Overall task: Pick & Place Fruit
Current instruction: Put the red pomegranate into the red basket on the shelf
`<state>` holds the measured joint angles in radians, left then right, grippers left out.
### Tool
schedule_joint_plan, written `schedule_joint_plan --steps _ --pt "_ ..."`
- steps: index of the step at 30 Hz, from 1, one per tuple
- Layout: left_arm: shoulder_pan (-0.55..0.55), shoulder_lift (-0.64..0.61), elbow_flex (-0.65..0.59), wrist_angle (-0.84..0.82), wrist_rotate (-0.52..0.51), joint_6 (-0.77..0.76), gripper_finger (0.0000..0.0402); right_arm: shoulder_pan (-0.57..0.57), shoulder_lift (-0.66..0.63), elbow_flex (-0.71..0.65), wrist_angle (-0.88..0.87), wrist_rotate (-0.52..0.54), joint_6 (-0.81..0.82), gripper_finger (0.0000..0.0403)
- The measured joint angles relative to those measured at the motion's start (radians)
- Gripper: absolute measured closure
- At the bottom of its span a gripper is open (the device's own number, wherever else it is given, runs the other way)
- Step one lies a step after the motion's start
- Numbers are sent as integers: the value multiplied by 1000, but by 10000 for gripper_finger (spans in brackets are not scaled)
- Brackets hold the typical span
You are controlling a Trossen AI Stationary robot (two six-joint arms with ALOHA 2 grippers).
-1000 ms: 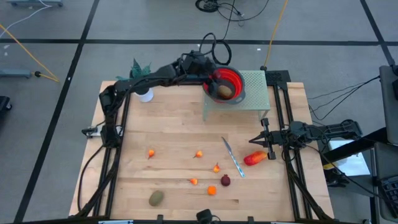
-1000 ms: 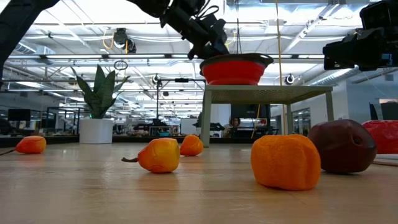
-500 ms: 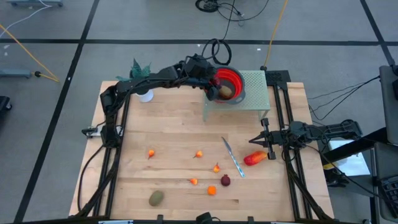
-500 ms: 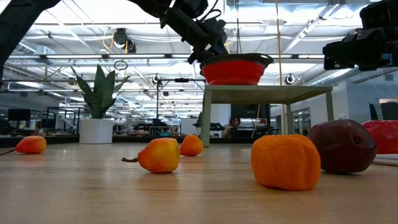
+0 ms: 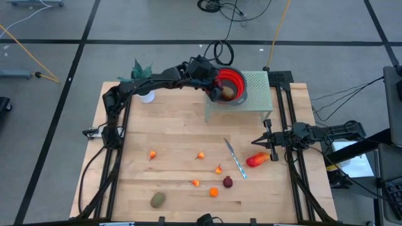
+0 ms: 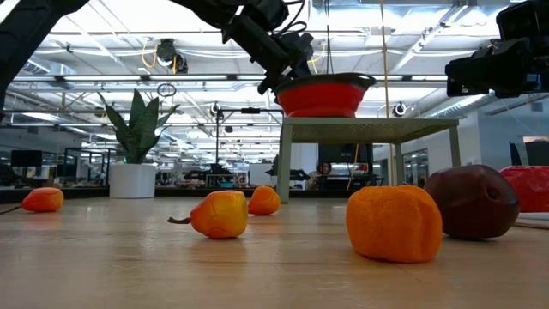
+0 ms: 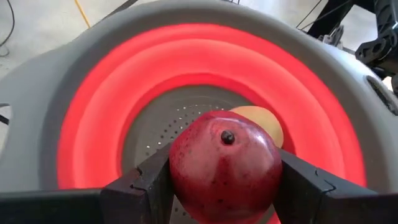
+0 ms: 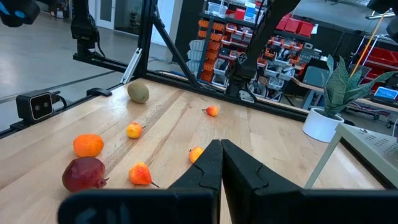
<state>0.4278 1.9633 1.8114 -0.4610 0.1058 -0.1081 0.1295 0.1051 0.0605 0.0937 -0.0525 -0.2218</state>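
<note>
The left gripper (image 7: 225, 186) holds a dark red ball (image 7: 225, 167) over the red bowl (image 7: 93, 112) at the table's far side; the right gripper (image 5: 257, 144), closed and empty, waits at the right edge.

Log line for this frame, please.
left pincer: holds dark red fruit over red bowl | right pincer: shut, idle at table's right edge

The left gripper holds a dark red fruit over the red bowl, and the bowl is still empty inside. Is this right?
Not quite. The left gripper does hold the dark red fruit over the red bowl, but the bowl is not empty: the left wrist view shows a yellowish fruit already lying in it.
</note>
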Motion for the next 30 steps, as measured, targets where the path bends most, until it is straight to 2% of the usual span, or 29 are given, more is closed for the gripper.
schedule_joint_plan --steps 25,30 --pt "-3 0 0 28 24 49 189 0 0 0 0 0 -1 403" --pt "-3 0 0 28 26 51 165 0 0 0 0 0 -3 403"
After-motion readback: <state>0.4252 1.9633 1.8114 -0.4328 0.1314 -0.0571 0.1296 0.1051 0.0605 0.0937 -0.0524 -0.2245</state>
